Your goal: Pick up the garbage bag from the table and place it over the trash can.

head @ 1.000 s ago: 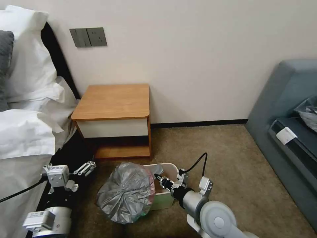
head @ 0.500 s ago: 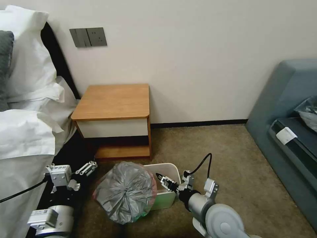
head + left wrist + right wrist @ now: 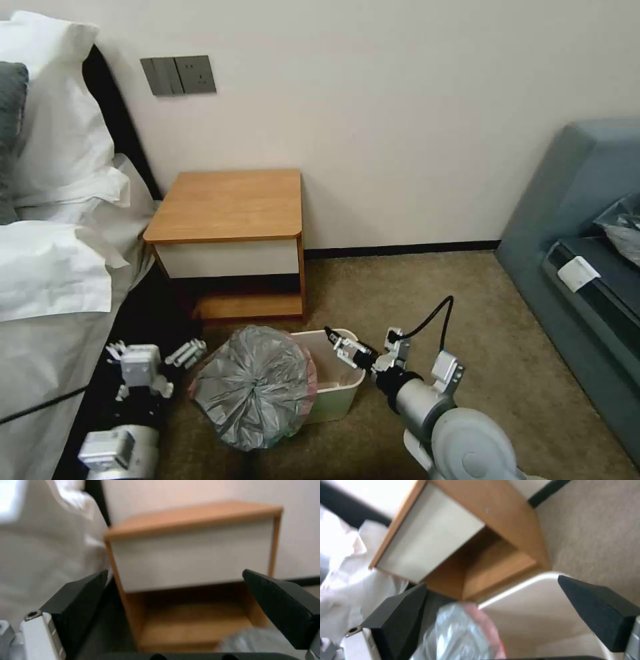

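The garbage bag (image 3: 253, 390), crinkled silvery-grey with a pink rim, sits bunched over the left end of the cream trash can (image 3: 347, 390) on the carpet. The can's right part is uncovered. My right gripper (image 3: 337, 343) hovers open above the can's far rim, just right of the bag, with nothing in it. In the right wrist view the right gripper (image 3: 492, 581) frames the bag (image 3: 460, 632) and the can's rim (image 3: 520, 587). My left gripper (image 3: 157, 348) is open and empty, low beside the bed, left of the bag. The table (image 3: 230, 203) stands behind with a bare top.
A bed with white linen (image 3: 53, 267) lies close on the left. A grey-blue sofa (image 3: 587, 220) stands at the right. The wall is behind the table. Open carpet (image 3: 427, 293) stretches between the can and the sofa.
My right gripper has drawn back to the right, away from the bag's edge. My left gripper has shifted right and lower. The bag sits much as before over the can.
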Controlling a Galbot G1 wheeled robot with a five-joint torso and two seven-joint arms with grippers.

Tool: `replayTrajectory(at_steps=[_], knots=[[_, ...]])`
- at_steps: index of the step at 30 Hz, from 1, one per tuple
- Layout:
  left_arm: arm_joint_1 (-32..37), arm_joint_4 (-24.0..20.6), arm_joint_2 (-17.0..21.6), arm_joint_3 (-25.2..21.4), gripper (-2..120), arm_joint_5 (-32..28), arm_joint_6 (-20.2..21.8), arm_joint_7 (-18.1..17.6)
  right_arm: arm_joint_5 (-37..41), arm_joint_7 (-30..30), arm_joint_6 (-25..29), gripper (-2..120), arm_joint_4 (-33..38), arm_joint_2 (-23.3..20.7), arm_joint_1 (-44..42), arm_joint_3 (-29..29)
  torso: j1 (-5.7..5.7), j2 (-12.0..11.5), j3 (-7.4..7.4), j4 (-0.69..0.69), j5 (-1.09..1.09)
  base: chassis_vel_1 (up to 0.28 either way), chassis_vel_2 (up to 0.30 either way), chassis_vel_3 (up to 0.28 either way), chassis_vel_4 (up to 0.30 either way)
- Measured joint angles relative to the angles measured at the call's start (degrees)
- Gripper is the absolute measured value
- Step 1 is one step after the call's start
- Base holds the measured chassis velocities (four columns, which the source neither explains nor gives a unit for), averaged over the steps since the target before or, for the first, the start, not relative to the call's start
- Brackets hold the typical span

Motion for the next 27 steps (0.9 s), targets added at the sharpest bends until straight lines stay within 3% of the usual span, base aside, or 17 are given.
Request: replayTrajectory(at_steps=[5, 14, 27], knots=[[-0.16, 2.11, 0.23, 3.96, 100, -1.28, 2.79, -2.13, 0.2, -0.11, -0.04, 100, -0.22, 0.89, -0.5, 3.34, 0.0, 0.0, 0.0, 0.0, 0.0, 0.0, 0.0, 0.0, 0.0], [-1.03, 4.03, 1.12, 11.13, 100, -2.98, 11.91, -12.09, 0.32, -0.53, -0.09, 100, 0.32, 1.54, -4.0, 8.16, 0.0, 0.0, 0.0, 0.0, 0.0, 0.0, 0.0, 0.0, 0.0], [-1.44, 0.8, 3.21, 11.76, 100, -12.78, 18.08, -15.3, -1.73, -0.51, -0.06, 100, -0.24, 4.1, -5.21, 7.24, 0.0, 0.0, 0.0, 0.0, 0.0, 0.0, 0.0, 0.0, 0.0]])
